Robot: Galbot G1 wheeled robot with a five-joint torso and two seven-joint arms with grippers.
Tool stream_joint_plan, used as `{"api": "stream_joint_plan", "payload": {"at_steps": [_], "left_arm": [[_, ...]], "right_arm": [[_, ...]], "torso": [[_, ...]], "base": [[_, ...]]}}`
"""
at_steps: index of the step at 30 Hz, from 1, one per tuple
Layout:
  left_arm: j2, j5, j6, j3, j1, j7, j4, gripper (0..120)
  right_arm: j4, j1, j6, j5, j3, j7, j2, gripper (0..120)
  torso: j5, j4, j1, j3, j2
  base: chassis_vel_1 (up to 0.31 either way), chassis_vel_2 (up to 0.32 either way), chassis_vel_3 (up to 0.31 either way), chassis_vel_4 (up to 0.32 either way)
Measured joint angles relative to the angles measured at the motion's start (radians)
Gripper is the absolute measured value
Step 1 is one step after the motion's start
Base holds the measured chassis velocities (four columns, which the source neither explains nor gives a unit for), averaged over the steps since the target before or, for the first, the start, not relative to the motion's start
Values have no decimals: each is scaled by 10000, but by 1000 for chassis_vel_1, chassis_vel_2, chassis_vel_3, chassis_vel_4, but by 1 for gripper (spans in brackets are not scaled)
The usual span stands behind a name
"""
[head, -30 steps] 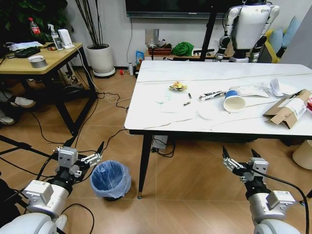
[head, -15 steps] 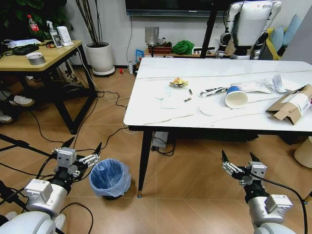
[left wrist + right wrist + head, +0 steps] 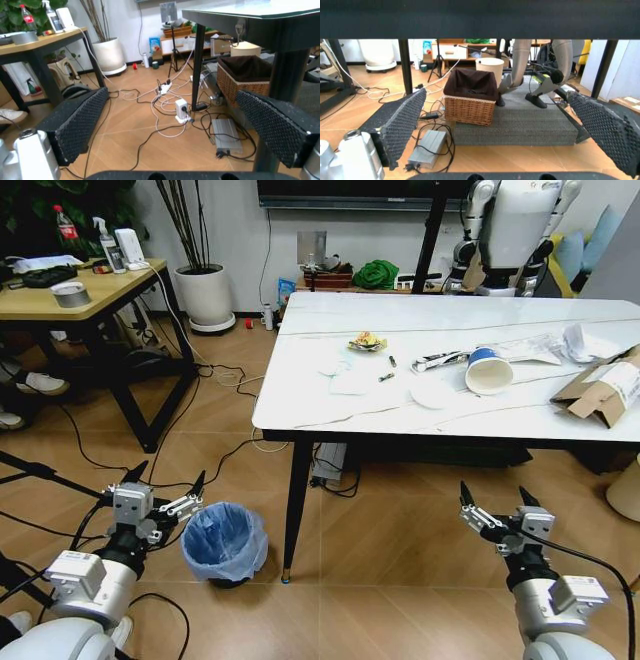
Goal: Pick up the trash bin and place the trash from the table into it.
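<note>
Since a second ago your whole head view has slid, the camera's doing; both grippers hang low, fingers spread: left gripper point(image 3: 163, 485) just beside the trash bin point(image 3: 225, 542), right gripper point(image 3: 496, 507) below the table point(image 3: 330, 415), cardboard box point(image 3: 606, 390) cut off

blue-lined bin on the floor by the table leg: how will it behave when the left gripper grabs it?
The trash bin looks small and empty, so probably light and apt to tip or slide if nudged sideways. Its crinkled plastic liner looks floppy and slick; gripping bag alone would likely slip, so the rim underneath seems safer. The left gripper hangs open beside it, the right gripper open further off.
</note>
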Motion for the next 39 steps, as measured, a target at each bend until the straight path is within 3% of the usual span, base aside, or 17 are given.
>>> {"api": "stream_joint_plan", "payload": {"at_steps": [9, 24, 39], "left_arm": [[29, -45, 4, 95, -136, -120, 25, 100], [434, -82, 40, 326, -165, -170, 367, 100], [407, -54, 40, 318, -39, -140, 366, 100]], "right_arm": [[73, 76, -38, -247, -193, -2, 360, 100], [-120, 348, -163, -358, -182, -12, 374, 100], [-135, 262, -172, -368, -213, -23, 370, 100]], "torso": [[-1, 0, -131, -263, -394], [-1, 0, -347, -682, -1029], [-1, 0, -545, -1046, -1591]], "base": [[0, 0, 0, 0], [0, 0, 0, 0], [0, 0, 0, 0]]}}
